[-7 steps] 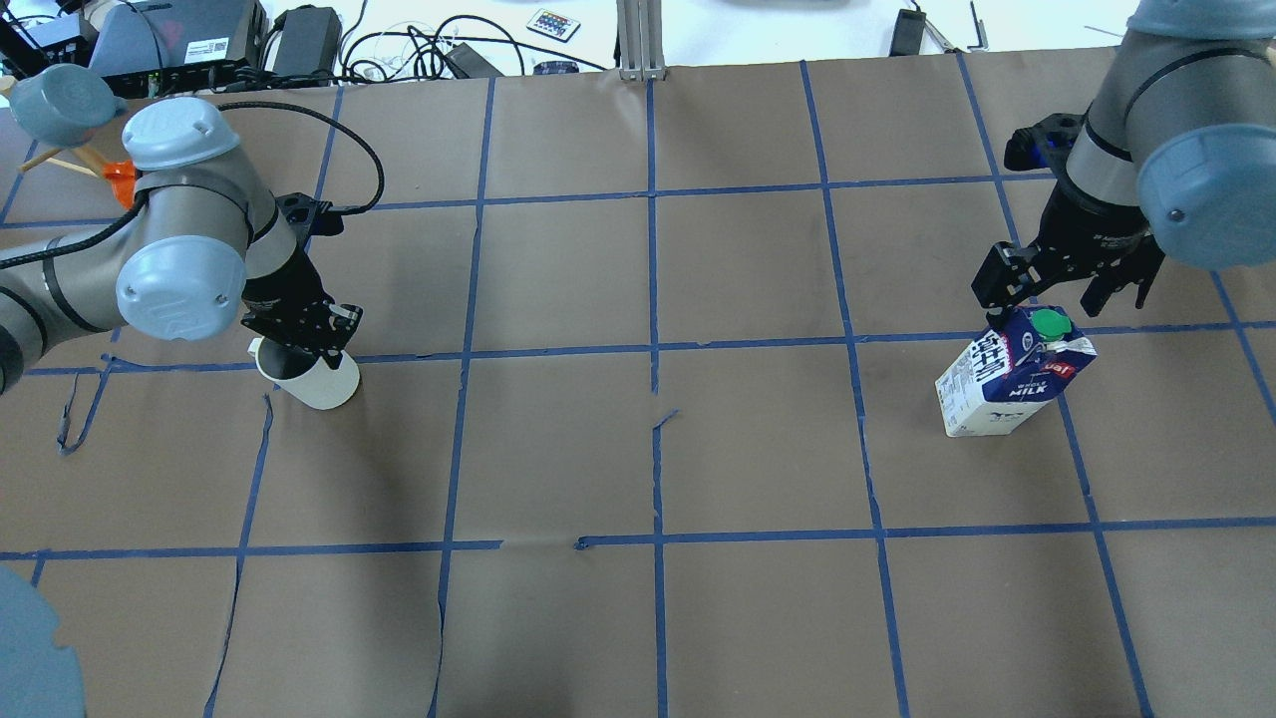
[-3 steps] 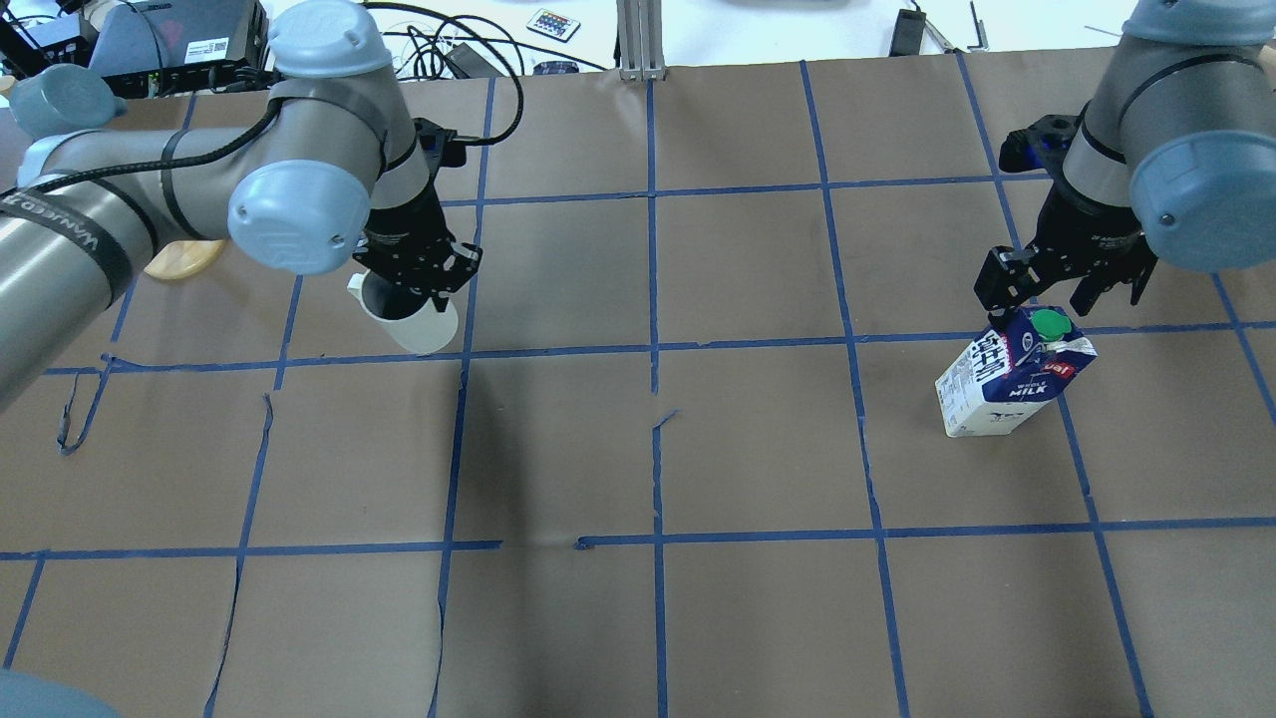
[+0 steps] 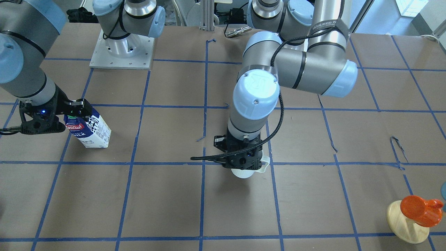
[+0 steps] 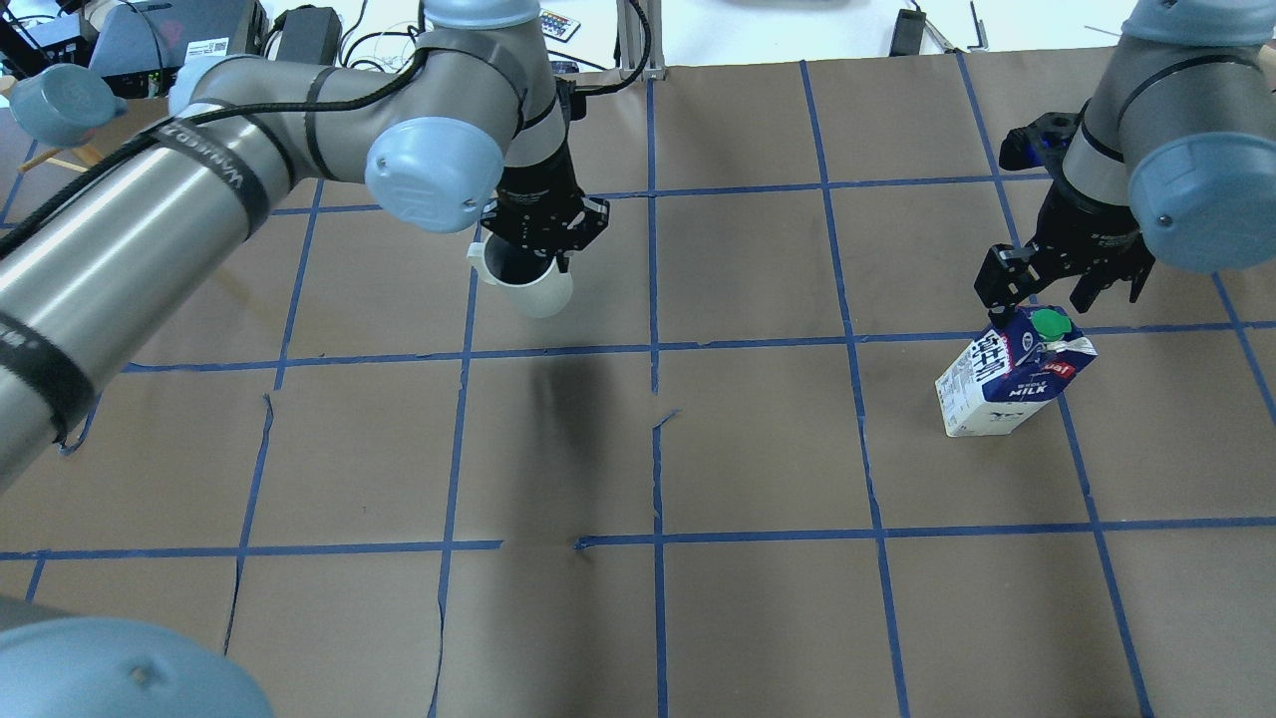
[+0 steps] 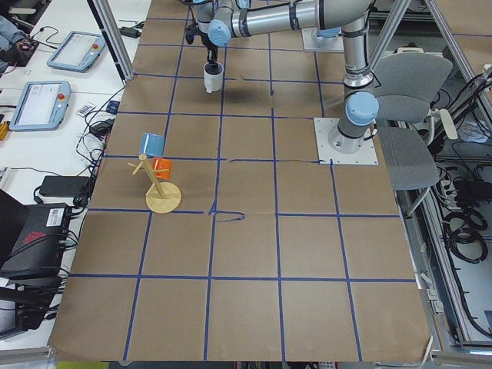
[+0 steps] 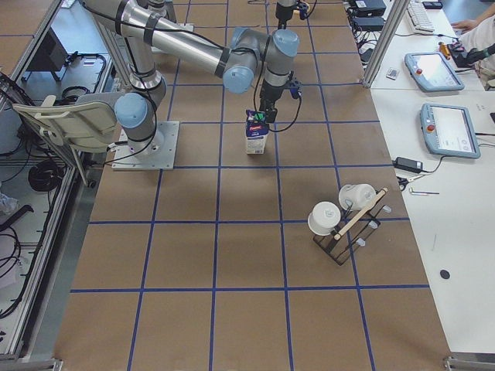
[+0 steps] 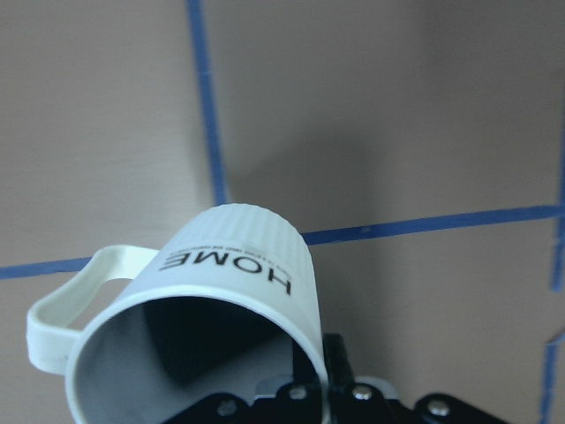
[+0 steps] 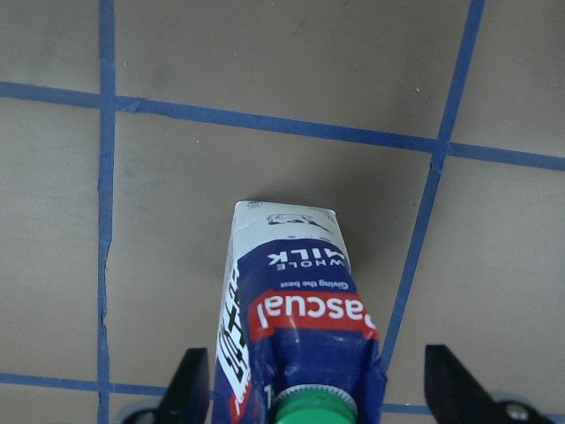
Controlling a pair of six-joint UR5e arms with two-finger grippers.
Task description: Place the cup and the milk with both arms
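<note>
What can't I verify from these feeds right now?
- Inner finger of the left claw in the cup: dark on dark in its wrist view, covered by the claw overhead.
- Whether the right claw touches the milk: carton top cropped at its wrist view's bottom edge; side views too small.

we see a table (image 4: pixel 758 449) covered with brown paper (image 4: pixel 349 449), divided in squares by blue tape lines (image 4: pixel 652 279). near one end stands a wooden stand (image 5: pixel 163 198) with an orange cup (image 5: pixel 161 164) and a blue cup (image 5: pixel 152 144). near the other end a rack (image 6: pixel 362 211) holds two white cups (image 6: pixel 323 218). behind the table lie cables (image 4: pixel 399 50) and a small remote (image 4: pixel 553 23).
</note>
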